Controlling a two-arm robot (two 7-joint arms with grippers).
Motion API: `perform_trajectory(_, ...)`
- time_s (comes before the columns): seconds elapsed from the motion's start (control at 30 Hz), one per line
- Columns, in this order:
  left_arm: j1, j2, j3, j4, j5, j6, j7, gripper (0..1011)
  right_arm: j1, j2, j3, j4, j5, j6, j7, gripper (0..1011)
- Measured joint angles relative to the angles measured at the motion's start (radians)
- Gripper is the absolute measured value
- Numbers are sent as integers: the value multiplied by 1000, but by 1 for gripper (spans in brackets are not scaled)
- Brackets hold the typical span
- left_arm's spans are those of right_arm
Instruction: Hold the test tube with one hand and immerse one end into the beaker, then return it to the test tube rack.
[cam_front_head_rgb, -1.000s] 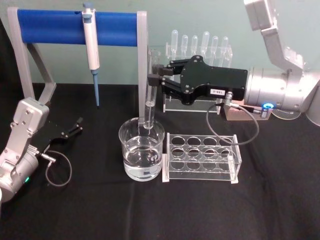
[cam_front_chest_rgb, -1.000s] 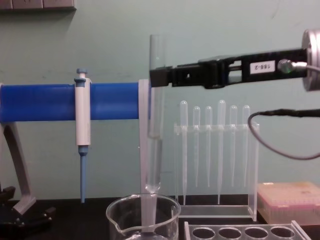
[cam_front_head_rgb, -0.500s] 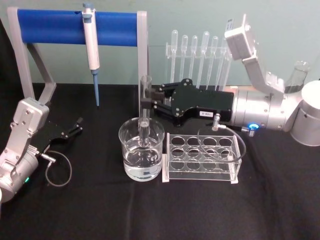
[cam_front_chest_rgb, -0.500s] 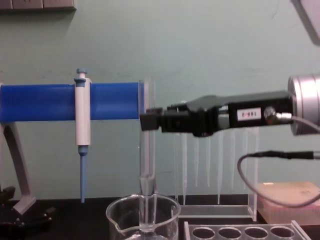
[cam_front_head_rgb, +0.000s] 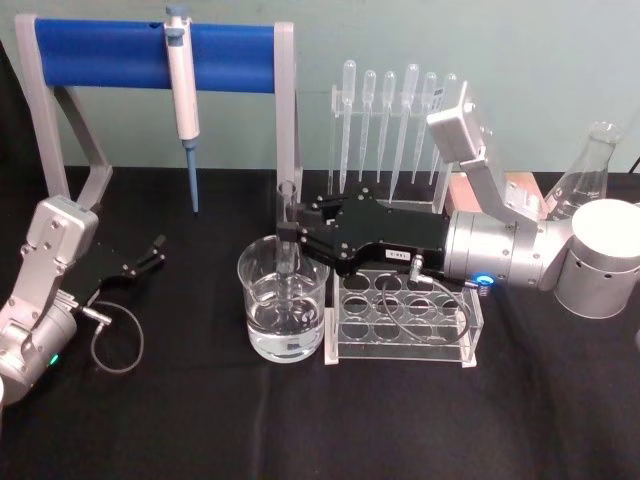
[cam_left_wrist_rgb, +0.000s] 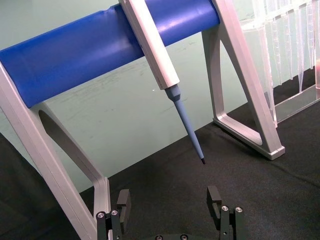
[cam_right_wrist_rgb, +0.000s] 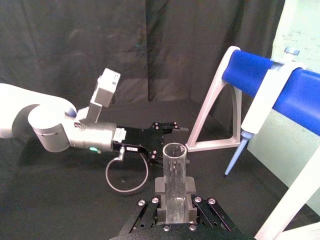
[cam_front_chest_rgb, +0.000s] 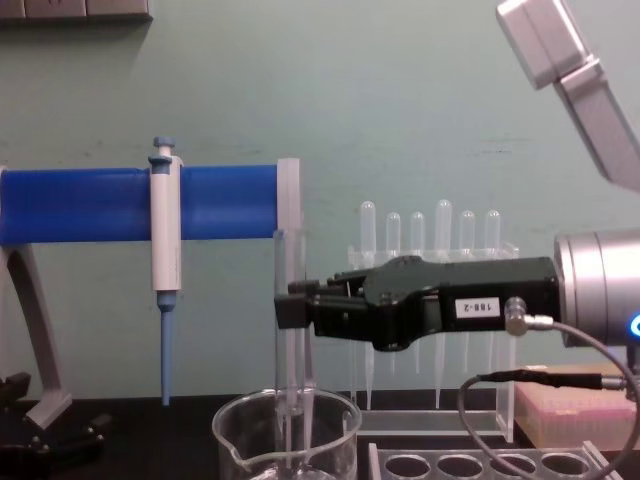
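Jaws of the right gripper clamped on the test tube at its upper part, with the open rim clear above the fingers. Tube upright. Gripper reaches in from the right, above the test tube rack, which stands just beside the beaker on its right. Lower part of the tube sits inside the beaker, below the rim. Cannot tell if the rounded end is under the liquid surface. Beaker part full of clear liquid. Left gripper parked at far left on the black table cover, fingers apart, holding nothing. Micropipette hangs on the blue-barred stand behind.
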Motion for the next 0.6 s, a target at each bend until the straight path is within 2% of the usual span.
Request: perform_trajectory(0.6,0,0,0,0,0,0,0,1000,-7,-39,14,77,-57,-7,11,218)
